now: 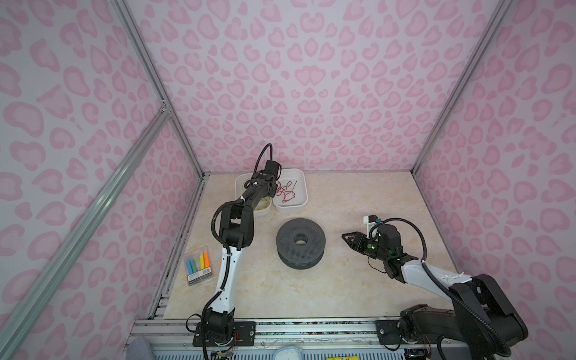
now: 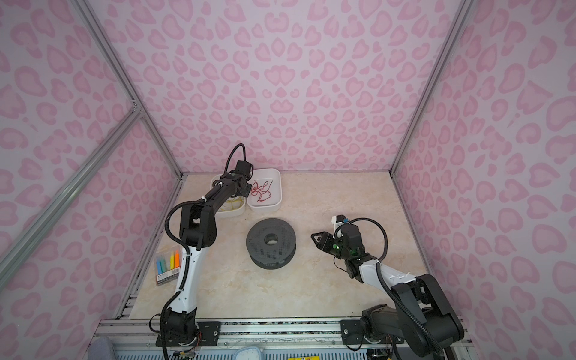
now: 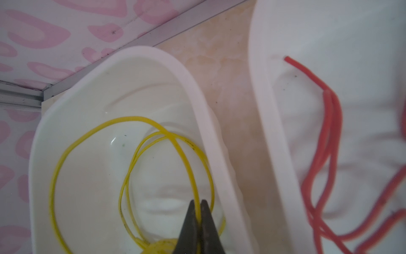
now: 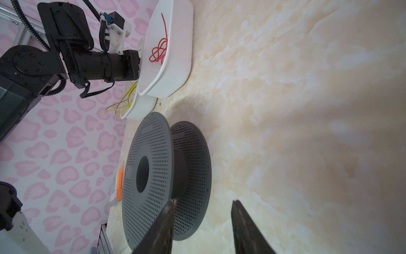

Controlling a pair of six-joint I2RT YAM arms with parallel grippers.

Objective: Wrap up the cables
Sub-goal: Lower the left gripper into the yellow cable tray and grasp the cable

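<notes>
The left fingers (image 3: 195,211) reach down into the white tray (image 3: 193,92) at the far left of the worktop (image 1: 358,193); they are clenched on one strand of the yellow cables (image 3: 131,117), which passes between their tips. The rest of the yellow cables lies in loose loops on that tray's floor; in the right wrist view some loops rise past its rim. A second white tray (image 3: 263,110) stands just beside it, with a strip of worktop showing between them in the left wrist view; it holds a tangle of red cable (image 3: 306,74). The grey perforated spool (image 1: 286,247) lies flat on one flange mid-worktop, nearer than both trays. The right fingers (image 1: 349,238) hover released, well parted, near the spool's right side and apart from it. A pack of highlighters (image 1: 199,265) lies at the worktop's left edge.
</notes>
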